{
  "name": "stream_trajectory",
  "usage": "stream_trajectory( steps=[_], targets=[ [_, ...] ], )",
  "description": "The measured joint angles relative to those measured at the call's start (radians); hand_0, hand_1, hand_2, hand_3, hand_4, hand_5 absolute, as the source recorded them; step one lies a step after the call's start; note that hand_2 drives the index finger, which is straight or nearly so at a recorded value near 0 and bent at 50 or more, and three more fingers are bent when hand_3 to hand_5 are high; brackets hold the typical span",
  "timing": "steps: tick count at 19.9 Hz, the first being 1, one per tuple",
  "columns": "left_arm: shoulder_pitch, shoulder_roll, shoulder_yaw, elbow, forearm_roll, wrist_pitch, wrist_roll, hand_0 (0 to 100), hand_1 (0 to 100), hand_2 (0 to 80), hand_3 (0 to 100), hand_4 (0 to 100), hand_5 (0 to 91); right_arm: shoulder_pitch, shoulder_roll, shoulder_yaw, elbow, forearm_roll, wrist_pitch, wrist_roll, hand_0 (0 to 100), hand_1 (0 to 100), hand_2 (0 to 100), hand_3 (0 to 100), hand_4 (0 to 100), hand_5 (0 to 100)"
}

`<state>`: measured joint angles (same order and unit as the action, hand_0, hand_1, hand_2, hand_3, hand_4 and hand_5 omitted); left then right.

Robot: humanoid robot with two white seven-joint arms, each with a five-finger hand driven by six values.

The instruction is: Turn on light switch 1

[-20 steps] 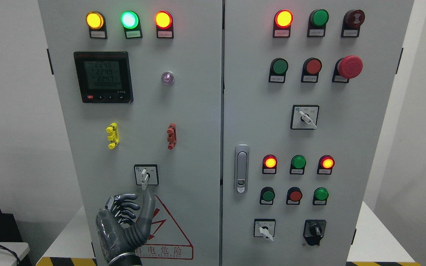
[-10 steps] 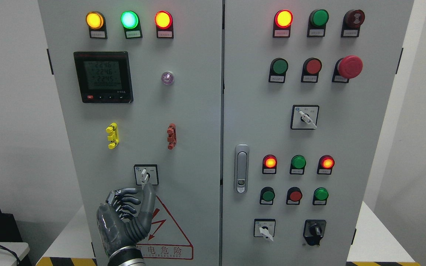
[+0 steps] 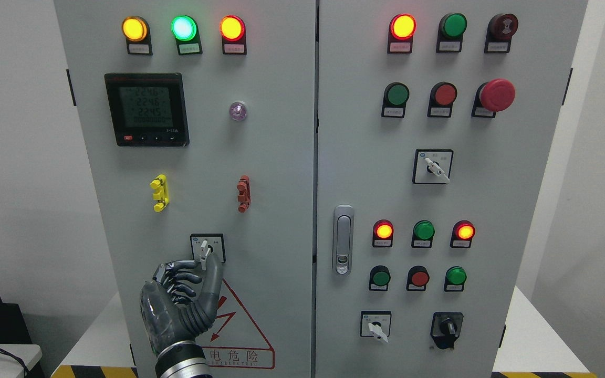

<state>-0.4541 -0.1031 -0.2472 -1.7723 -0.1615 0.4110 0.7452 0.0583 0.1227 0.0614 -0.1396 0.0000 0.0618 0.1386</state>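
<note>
Left hand (image 3: 184, 299) under the white lever of rotary selector switch (image 3: 206, 250) on grey metal cabinet door (image 3: 271, 157), thumb tip touching the lever's lower end, other fingers (image 3: 179, 275) curled left of it, gripping nothing; lever near-vertical, turn judged not yet done; glossy dark jointed hand

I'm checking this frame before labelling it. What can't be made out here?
All in the head view:
- Small labels under the indicator lamps and push buttons: print too small to read.
- Meter display: digits blurred.
- Selector switch: the left hand covers its lower edge; contact cannot be confirmed.
- Warning triangle: left part hidden behind the hand.
- Right hand: out of view.
</note>
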Motion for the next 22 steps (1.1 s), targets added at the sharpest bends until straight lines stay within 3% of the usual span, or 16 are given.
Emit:
stream_trajectory(
  steps=[22],
  targets=[
    [-0.026,-0.001,-0.001,0.013,0.026,0.044,-0.006,14,51,53.5,77,85,78.4,0.000,0.000,0.000,0.000,0.000,0.000,0.000,12,39,0,0,0,0]
  ],
)
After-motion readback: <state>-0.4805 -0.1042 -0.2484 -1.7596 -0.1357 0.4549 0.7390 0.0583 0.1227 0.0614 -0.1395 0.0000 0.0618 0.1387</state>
